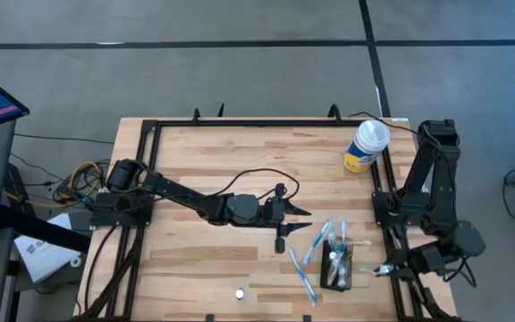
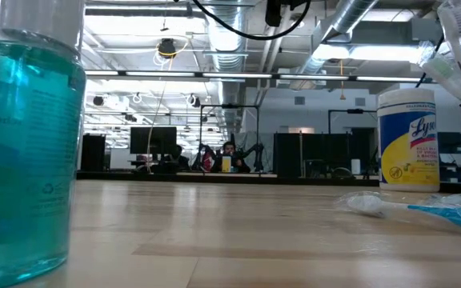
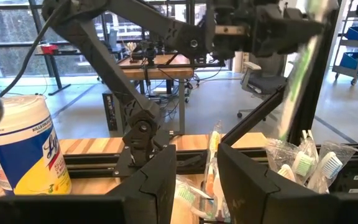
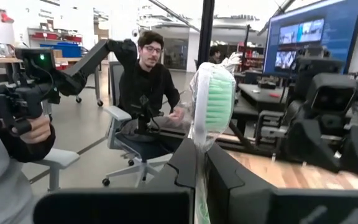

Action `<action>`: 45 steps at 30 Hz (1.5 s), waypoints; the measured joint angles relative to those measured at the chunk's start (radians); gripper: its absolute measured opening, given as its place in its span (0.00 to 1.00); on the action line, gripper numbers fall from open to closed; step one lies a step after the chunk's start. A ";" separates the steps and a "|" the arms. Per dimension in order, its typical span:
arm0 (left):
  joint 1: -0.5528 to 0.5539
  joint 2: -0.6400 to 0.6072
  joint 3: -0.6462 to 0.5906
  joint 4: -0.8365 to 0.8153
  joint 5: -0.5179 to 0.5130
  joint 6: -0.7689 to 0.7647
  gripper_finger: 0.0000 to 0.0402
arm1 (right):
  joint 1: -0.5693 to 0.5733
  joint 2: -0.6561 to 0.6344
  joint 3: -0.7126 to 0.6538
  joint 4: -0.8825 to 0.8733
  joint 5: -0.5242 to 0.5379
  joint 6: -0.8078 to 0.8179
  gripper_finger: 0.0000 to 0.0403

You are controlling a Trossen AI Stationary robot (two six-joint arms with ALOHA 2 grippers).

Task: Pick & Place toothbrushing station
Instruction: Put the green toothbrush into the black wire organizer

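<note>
While the left arm reaches across the middle of the wooden table (image 1: pixel 195 152), its left gripper (image 1: pixel 295 224) stands with the two fingers spread apart and nothing between them, just beside the toothbrushing station (image 1: pixel 338 266). This station is a small black holder with mesh sides, near the front right part of the table. Several wrapped toothbrushes (image 1: pixel 333 261) stand inside it with the heads up. Two more blue toothbrushes (image 1: pixel 304 275) lie flat on the wood between the left gripper and the holder, so they are in the way on that side.

The right gripper (image 1: pixel 384 268) is raised at the right edge of the table, close to the holder. Its fingers are pressed together on a wrapped toothbrush with green bristles (image 4: pixel 211 99), which stands upright between them in the right wrist view.

A yellow and white wipes canister (image 1: pixel 366 146) stands at the back right corner, well apart from the holder. A small white round thing (image 1: pixel 239 292) lies near the front edge. In the low view a clear bottle of blue-green liquid (image 2: pixel 24 136) stands very close to the camera. A seated person (image 4: pixel 146 81) shows in the room beyond the table.
</note>
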 joint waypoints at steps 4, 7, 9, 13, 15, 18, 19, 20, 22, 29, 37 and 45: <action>0.000 0.000 0.000 0.000 0.000 0.000 0.28 | -0.015 0.055 0.000 0.000 0.000 0.068 0.00; 0.000 0.000 0.000 0.000 0.000 0.000 0.28 | -0.026 0.089 0.000 0.000 0.000 0.114 0.00; 0.000 0.000 0.000 0.000 -0.001 0.000 0.28 | -0.034 0.113 0.000 0.002 0.000 0.140 0.00; 0.000 0.000 0.000 0.000 -0.001 0.000 0.28 | -0.057 0.155 0.000 0.033 0.000 0.170 0.00; 0.000 0.000 0.000 0.000 -0.001 0.000 0.28 | -0.065 0.164 0.000 0.051 0.000 0.169 0.00; 0.000 0.000 0.000 -0.001 -0.001 0.000 0.28 | -0.065 0.182 0.000 0.047 0.000 0.200 0.00; 0.000 0.000 0.000 -0.001 -0.001 0.000 0.28 | -0.066 0.188 0.000 0.047 0.000 0.210 0.00; 0.000 0.000 0.000 -0.001 -0.001 0.000 0.28 | -0.069 0.194 0.000 0.046 0.000 0.219 0.00; 0.000 0.000 0.000 -0.001 -0.001 0.000 0.28 | -0.070 0.211 0.000 0.043 0.000 0.241 0.00; 0.000 0.000 0.000 -0.002 -0.001 0.000 0.28 | -0.086 0.271 0.000 0.043 0.009 0.302 0.00; 0.000 0.000 0.000 -0.002 -0.001 0.000 0.28 | -0.103 0.289 -0.001 0.001 0.012 0.358 0.00; 0.000 0.000 0.000 -0.003 -0.001 0.000 0.28 | -0.103 0.292 -0.002 -0.136 0.025 0.504 0.00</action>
